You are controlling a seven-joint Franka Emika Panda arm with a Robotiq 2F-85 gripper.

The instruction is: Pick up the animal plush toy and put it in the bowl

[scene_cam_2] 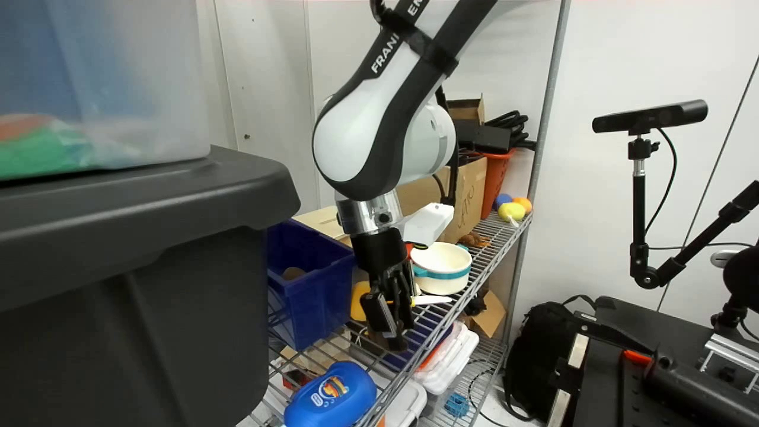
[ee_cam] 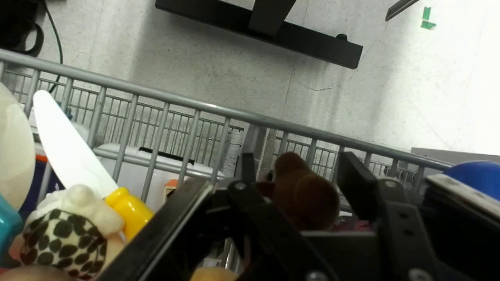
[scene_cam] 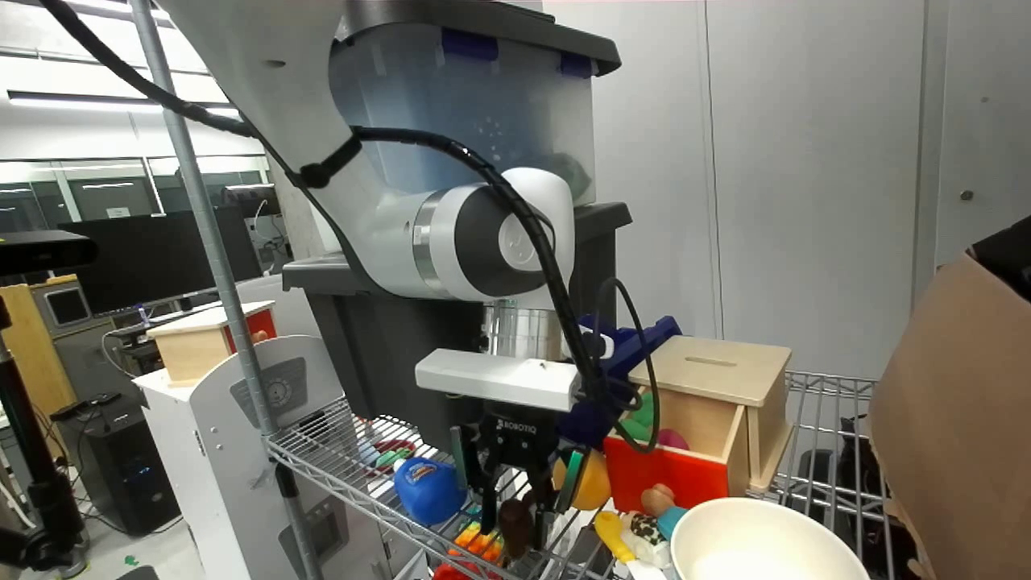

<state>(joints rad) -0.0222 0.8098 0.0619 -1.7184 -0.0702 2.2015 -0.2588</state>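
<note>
Straddling animal plush toy (ee_cam: 308, 195), well apart from bowl (scene_cam: 765, 544) | hand (scene_cam: 515, 528): cannot tell whether gripping | yellow-handled knife (ee_cam: 74, 152): near bowl

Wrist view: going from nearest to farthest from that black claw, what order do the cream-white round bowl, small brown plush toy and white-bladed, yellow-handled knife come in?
1. Small brown plush toy: between the two sides of the black gripper.
2. White-bladed, yellow-handled knife: left in the picture.
3. Cream-white round bowl: farthest left, cut off by the picture's edge.
</note>
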